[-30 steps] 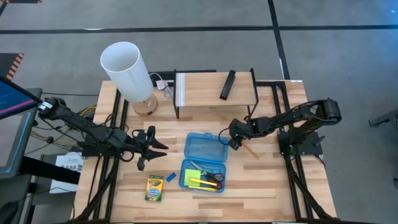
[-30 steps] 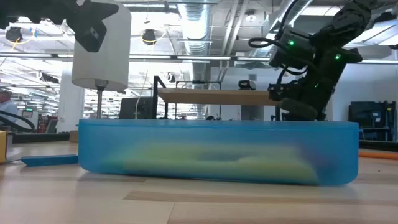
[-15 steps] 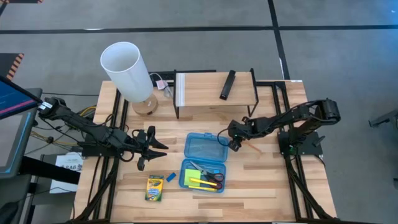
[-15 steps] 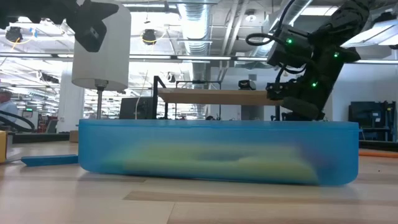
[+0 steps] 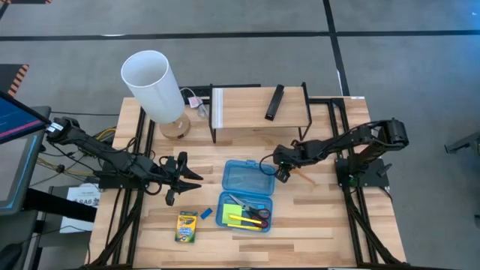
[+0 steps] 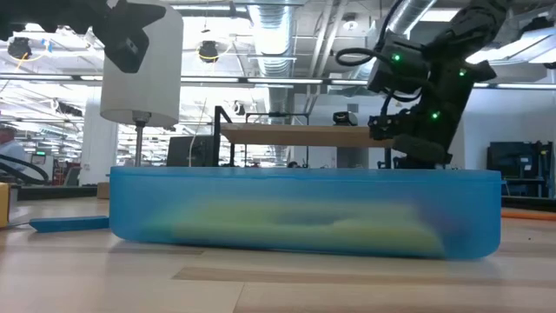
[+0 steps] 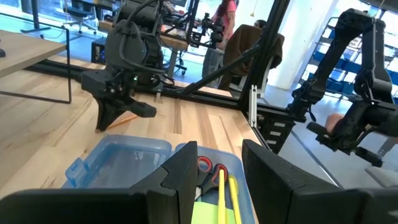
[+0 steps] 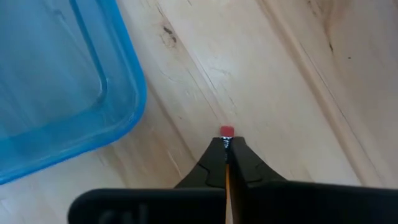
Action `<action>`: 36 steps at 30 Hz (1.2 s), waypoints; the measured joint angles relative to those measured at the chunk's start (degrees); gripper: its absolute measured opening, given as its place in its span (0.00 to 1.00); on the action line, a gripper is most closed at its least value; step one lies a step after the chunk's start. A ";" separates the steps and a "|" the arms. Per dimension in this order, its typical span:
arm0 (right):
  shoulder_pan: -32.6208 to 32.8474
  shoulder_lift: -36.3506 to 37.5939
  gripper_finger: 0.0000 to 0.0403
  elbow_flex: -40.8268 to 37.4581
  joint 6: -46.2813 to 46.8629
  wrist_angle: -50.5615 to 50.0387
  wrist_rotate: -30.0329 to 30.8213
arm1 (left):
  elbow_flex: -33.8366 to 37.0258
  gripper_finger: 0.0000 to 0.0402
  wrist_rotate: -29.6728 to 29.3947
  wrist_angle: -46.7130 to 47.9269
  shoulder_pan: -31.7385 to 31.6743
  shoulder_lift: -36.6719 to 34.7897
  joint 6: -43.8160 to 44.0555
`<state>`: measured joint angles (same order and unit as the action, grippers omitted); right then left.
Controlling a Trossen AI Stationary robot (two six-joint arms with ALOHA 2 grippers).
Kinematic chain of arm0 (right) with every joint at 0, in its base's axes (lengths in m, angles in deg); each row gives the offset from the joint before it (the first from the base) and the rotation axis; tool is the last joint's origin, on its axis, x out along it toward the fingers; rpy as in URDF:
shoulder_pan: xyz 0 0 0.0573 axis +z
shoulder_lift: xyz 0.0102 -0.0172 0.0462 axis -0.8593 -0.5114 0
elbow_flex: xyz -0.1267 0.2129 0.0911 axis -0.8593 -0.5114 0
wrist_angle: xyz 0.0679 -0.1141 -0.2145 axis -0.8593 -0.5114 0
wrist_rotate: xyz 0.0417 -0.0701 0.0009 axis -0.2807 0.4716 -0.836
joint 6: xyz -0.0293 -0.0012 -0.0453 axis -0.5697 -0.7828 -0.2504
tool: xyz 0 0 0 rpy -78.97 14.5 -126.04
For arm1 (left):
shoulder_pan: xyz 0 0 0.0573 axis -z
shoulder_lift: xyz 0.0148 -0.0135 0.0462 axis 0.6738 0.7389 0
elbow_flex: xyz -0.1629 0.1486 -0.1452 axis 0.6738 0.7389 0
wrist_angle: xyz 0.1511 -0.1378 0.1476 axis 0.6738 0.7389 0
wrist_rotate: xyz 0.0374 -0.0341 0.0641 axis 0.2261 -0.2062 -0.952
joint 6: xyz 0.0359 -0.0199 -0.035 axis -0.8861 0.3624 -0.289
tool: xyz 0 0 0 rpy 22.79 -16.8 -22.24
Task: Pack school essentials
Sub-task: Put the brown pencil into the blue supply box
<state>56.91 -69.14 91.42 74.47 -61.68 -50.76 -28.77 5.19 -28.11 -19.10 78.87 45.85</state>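
Note:
An open blue box stands at the table's middle, its lid on the far side. Its tray holds red-handled scissors, a green sticky-note pad and two yellow sticks. The crayon box and blue eraser lie flat on the table left of the tray. Just right of the lid, my right gripper points steeply down, shut on the orange pencil. My left gripper hovers open left of the box, level and holding nothing. My right gripper pinches the pencil between its two fingertips just behind the red eraser, which pokes out past them. The fingers come from above, slanting down from the table's right. The shaft runs back between them. Its other end looks low over the table.
A white-shaded lamp stands at the far left. A low wooden shelf along the far edge carries a black bar. Bare wood lies right of the box and along the near edge.
My right gripper has tipped a little and edged toward the blue box. The pencil's free end has shifted slightly with it. My left arm has kept still.

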 joint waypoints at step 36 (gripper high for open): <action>3.81 -0.55 0.40 4.14 -1.85 -3.21 3.48 | 0.00 0.28 -0.07 0.00 0.00 0.00 0.00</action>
<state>60.73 -69.69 95.56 72.62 -64.88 -47.28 -28.77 5.12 -28.11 -19.10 78.87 45.85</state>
